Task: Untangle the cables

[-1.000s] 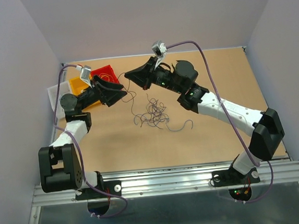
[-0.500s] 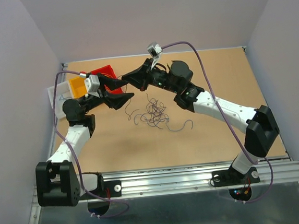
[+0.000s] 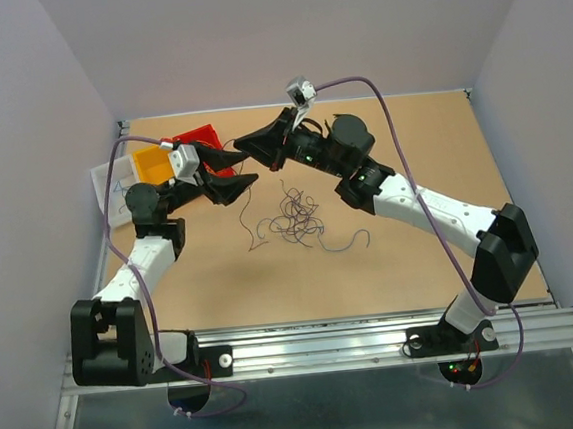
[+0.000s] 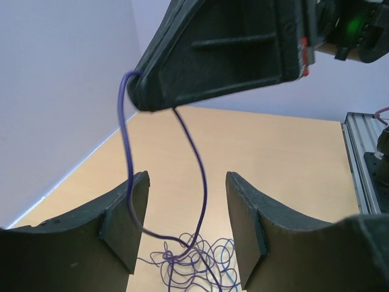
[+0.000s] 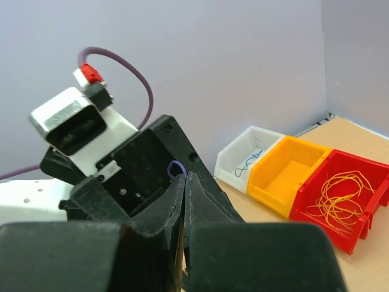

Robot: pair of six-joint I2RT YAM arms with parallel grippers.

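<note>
Between the spread fingers (image 4: 124,222) of the left gripper (image 4: 187,225), its wrist view shows a blue cable (image 4: 204,176) hanging from the right gripper (image 4: 144,100) clear of the tangle (image 4: 194,267), touching neither finger. Seen from the right wrist, those jaws are pinched tight on it, a small loop poking out. From above, the tangle lies mid-way across the table (image 3: 411,143). Apparently one strand has been separated; next, the left gripper should close on it.

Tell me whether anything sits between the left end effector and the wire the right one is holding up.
Nothing visible does. The wire, pinched by the right end effector, shows in the left wrist view inside the gap of the open left end effector. Its lower end hangs clear of the pile.
</note>
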